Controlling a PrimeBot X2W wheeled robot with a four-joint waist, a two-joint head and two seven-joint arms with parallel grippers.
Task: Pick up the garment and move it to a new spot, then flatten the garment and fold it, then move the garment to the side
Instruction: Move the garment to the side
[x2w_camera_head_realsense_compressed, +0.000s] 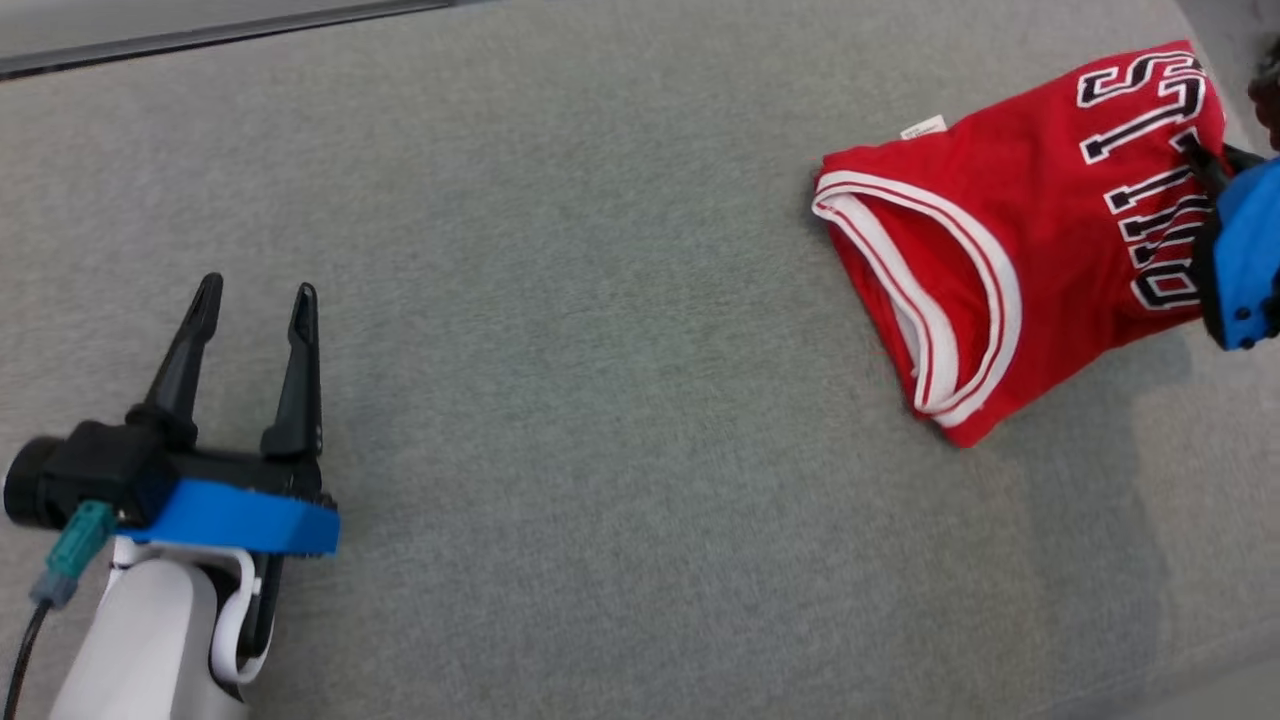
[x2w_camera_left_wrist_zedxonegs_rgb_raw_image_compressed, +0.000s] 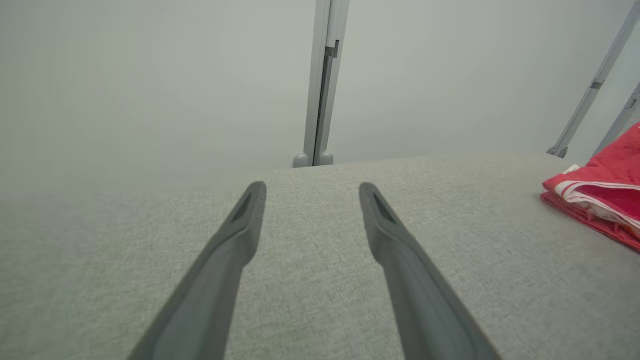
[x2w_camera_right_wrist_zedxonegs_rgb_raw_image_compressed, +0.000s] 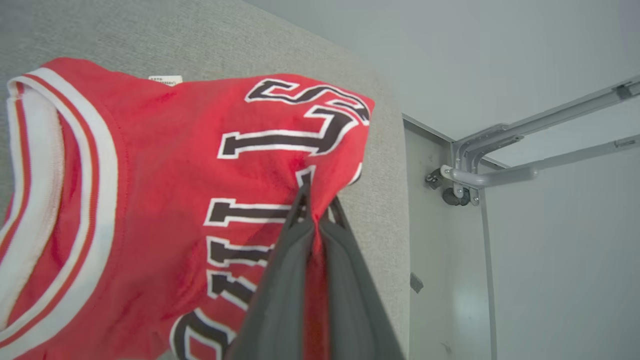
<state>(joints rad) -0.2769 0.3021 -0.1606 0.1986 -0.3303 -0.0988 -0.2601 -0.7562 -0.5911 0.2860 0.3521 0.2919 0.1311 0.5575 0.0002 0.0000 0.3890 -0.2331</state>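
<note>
Red cloth jersey with white trim and black letters lies folded on the grey woven table, at two o'clock in the head view. The right gripper is clenched on its edge. The left gripper, at eight o'clock, stands released.

The garment reads as soft red knit cloth, matt, with thick white ribbed trim and flat printed black lettering. Under it, the desk wears grey woven fabric, matt and slightly coarse. On the left gripper, the fingers look like dark matt plastic, the band smooth blue plastic, the forearm a pale glossy shell. The frame post is smooth grey metal.
</note>
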